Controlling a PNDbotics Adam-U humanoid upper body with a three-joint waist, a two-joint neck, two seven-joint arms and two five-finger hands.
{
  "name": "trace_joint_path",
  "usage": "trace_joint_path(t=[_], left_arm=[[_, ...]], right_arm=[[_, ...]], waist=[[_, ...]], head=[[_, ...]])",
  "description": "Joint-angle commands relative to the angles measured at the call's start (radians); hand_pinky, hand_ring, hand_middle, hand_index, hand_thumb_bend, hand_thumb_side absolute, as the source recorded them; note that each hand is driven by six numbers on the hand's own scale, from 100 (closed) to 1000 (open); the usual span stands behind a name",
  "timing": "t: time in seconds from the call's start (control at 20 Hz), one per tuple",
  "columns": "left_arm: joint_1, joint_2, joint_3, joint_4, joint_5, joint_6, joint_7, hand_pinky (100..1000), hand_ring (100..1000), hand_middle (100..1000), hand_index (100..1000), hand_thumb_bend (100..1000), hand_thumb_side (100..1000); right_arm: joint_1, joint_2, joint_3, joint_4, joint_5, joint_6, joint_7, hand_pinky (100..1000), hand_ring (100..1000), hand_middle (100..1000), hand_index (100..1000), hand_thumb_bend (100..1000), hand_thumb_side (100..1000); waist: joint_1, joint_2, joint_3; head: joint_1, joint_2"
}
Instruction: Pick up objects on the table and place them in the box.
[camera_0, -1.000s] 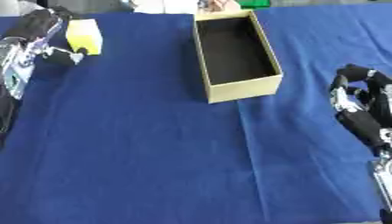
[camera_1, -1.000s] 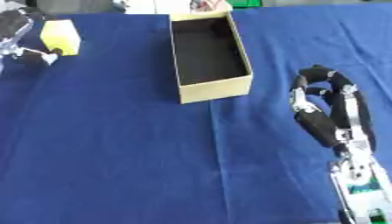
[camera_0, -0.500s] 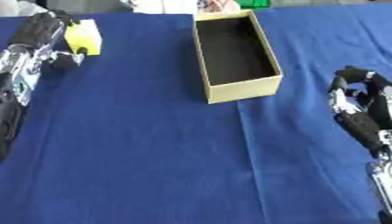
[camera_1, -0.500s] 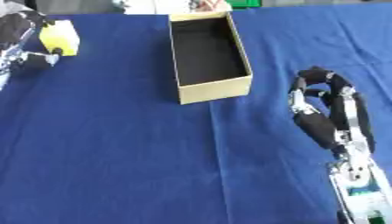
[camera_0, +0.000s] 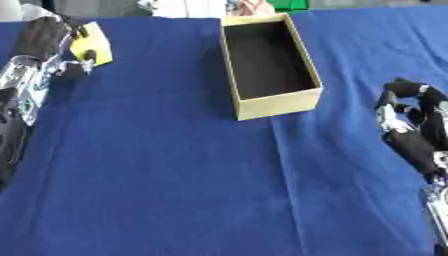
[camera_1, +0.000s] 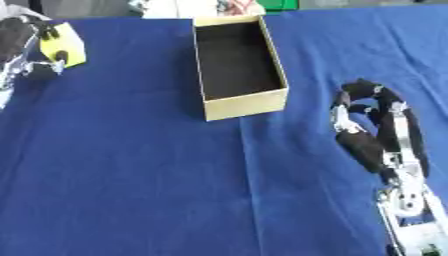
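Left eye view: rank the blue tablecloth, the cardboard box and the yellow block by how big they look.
1. Blue tablecloth, covering nearly the whole view.
2. Cardboard box, open and empty.
3. Yellow block, smallest, partly covered by the left robot hand, so its full extent is uncertain.

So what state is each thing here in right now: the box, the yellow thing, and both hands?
box: open-topped, nothing visible inside, upright on the cloth.
yellow block: gripped at the far left.
left hand: fingers curled round the yellow block.
right hand: fingers curled, holding nothing.

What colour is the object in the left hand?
Yellow object, held by the left hand; clearest in the left eye view.
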Motion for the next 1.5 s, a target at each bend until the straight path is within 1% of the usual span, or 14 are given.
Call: trace_joint_path(t=[0.05,0.2,0.45,0.7,0.9,1.1,1.3,1.5], left_arm=[[-0.016,0.016,0.011,-0.020,0.017,0.008,0.038,704,598,430,577,106,144],[-0.021,0.026,0.001,-0.045,0.042,-0.002,0.051,705,599,426,575,103,136],[-0.037,0.043,-0.021,-0.124,0.111,-0.038,0.032,709,600,422,578,100,129],[-0.057,0.029,-0.071,-0.228,0.193,-0.088,-0.011,712,602,422,580,100,123],[-0.077,-0.007,-0.125,-0.303,0.248,-0.129,-0.052,714,605,424,582,100,123],[-0.101,-0.064,-0.169,-0.351,0.280,-0.161,-0.091,715,607,424,582,100,125],[-0.113,-0.125,-0.210,-0.379,0.285,-0.194,-0.121,717,610,427,584,100,129],[-0.112,-0.175,-0.237,-0.376,0.267,-0.223,-0.143,722,619,433,592,100,138]], right_arm=[[-0.010,-0.007,-0.004,-0.009,-0.006,0.001,0.001,675,930,523,680,100,322],[-0.010,-0.008,-0.005,-0.009,-0.007,0.001,-0.001,675,929,523,680,100,326],[-0.009,-0.010,-0.007,-0.009,-0.007,0.000,0.000,675,929,523,679,100,335],[-0.009,-0.011,-0.005,-0.009,-0.010,-0.003,0.004,676,928,523,679,100,348],[-0.012,-0.010,-0.001,-0.010,-0.013,-0.005,0.011,676,928,523,679,100,353],[-0.013,-0.007,0.006,-0.008,-0.018,-0.006,0.020,676,929,523,680,100,353],[-0.014,-0.004,0.015,-0.005,-0.023,-0.008,0.032,677,929,523,680,100,354],[-0.017,-0.002,0.021,-0.004,-0.026,-0.010,0.040,678,930,523,681,100,354]], waist=[[0.000,-0.018,0.000],[0.003,-0.021,0.003],[0.006,-0.029,0.013],[0.005,-0.039,0.014],[0.005,-0.044,0.008],[0.007,-0.050,0.003],[0.010,-0.055,-0.008],[0.012,-0.057,-0.020]], head=[[0.001,-0.013],[-0.001,-0.015],[-0.007,-0.016],[-0.005,-0.018],[0.002,-0.019],[0.014,-0.020],[0.024,-0.022],[0.031,-0.024]])
